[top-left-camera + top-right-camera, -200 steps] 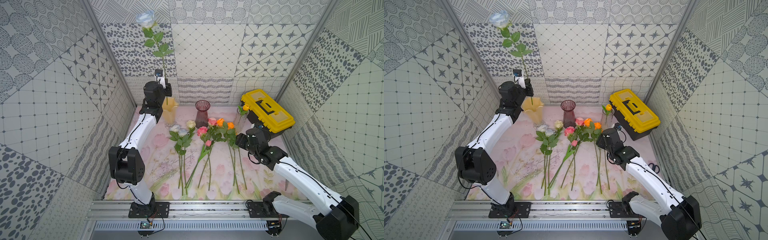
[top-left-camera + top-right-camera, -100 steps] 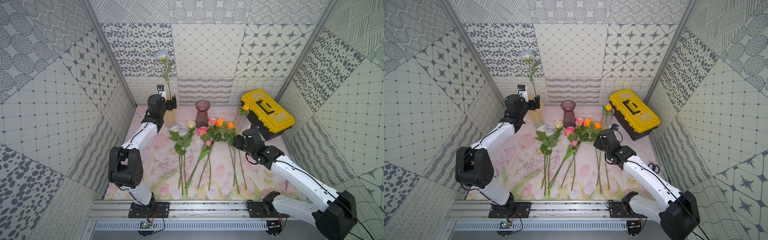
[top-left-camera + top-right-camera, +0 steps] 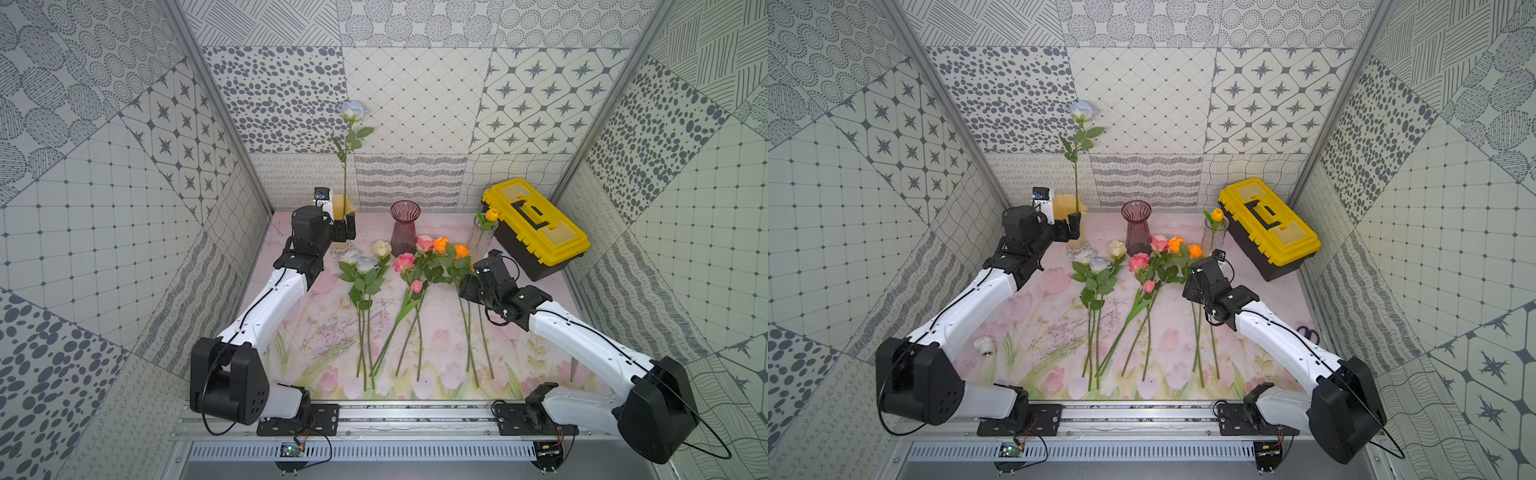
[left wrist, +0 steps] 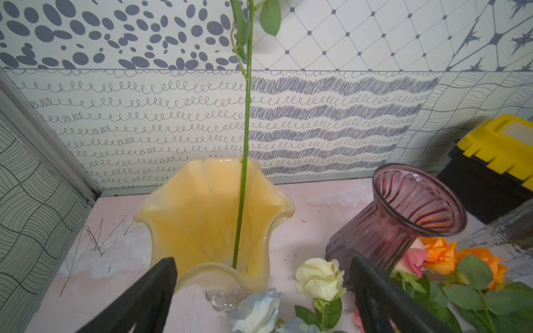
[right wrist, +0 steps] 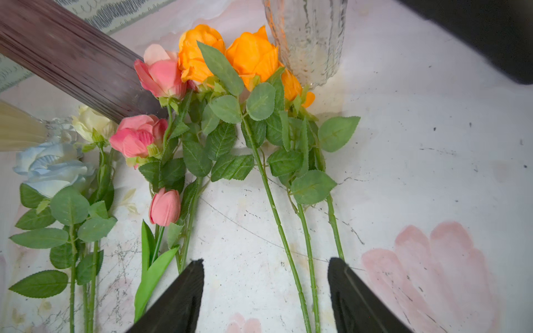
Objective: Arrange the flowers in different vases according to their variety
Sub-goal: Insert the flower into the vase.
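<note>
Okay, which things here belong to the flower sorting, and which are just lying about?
Job: pale-blue rose in cream-yellow vase; purple vase; clear vase with orange bud; loose pale flowers, pink flowers, orange flowers on the mat.
Lying about: yellow toolbox; scissors; small white fitting.

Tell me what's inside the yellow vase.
One pale-blue rose stands in the yellow vase, its head well above the rim. Nothing else shows inside. The stem's foot and the vase bottom are hidden behind its wall.

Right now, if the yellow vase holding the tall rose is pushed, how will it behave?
The yellow vase looks glassy on a small clear foot, so may tip or break. The tall rose rises far above its rim, probably adding leverage.
</note>
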